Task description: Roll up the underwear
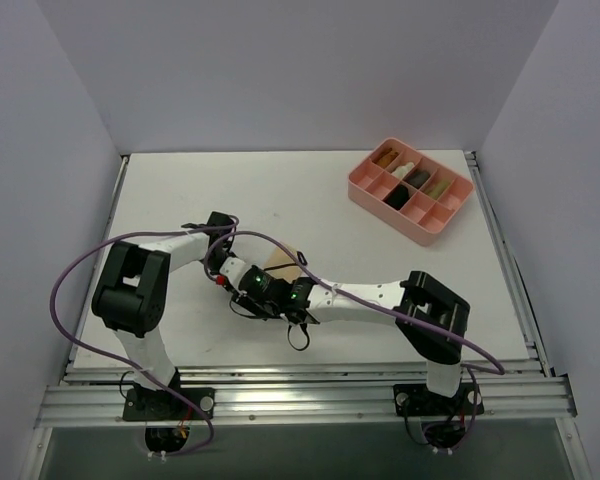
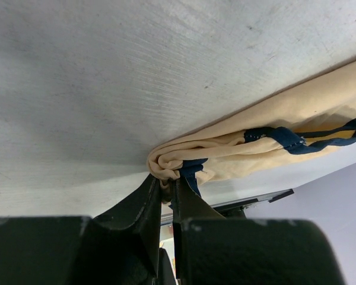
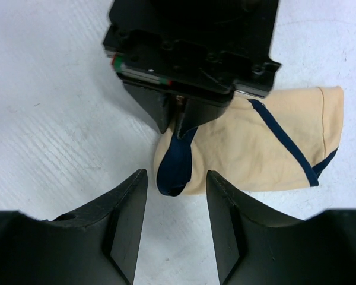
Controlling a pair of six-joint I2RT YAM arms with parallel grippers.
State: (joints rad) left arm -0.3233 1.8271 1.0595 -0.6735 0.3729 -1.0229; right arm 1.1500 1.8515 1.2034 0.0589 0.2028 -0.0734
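While the left gripper [image 2: 168, 189] pinches the bunched end of the tan soft cloth underwear with dark trim [image 3: 255, 148], lying part-rolled on the white tabletop [image 3: 47, 119] towards its near middle, the right gripper [image 3: 177, 177] stands half spread just beside that end, holding nothing. With only that one narrow pinch, I judge the loose roll could unfurl, or drag flat if the left gripper pulls.

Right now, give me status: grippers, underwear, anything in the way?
Left gripper shut on the underwear, at its bunched end. Right gripper open, jaws either side of that end, not gripping. Pink tray well clear.
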